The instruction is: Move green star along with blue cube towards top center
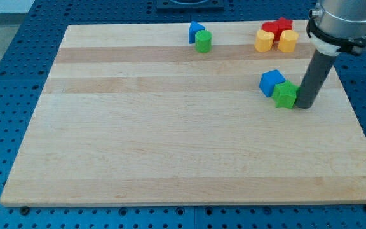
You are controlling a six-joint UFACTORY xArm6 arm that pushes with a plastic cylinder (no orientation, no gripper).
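My tip (304,105) touches the green star (286,95) at its 3 o'clock, blue cube (272,82) at star's 10; no jaws in view.

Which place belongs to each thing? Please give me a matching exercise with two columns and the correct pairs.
Things:
1. green star-shaped block
2. green cylinder block
3. red block
4. my tip

Places:
A. at the top edge, above two yellow blocks
B. beside the small blue block at top centre
C. touching the blue cube
D. right of the star

Pairs: 1-C, 2-B, 3-A, 4-D
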